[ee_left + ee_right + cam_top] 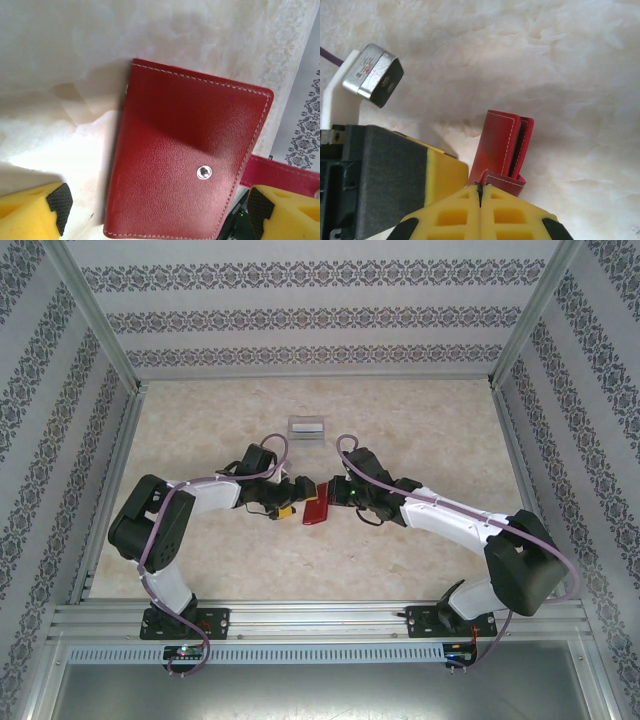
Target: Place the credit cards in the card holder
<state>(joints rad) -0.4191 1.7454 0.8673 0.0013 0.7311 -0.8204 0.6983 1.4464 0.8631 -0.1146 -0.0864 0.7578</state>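
Clear box point(307, 427) beyond right claw point(332, 492), seemingly gripping wallet point(316, 508).

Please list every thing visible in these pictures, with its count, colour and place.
box: one, clear with a whitish strip, far middle of the table.
red wallet: one, red with a silver snap, between the two grippers.
table: one, pale marbled beige, under everything.
walls: three, white with grey patterned bands, around the table.
left gripper: one, yellow and black fingers, open, by the wallet.
right gripper: one, yellow fingers, shut on the wallet's flap.
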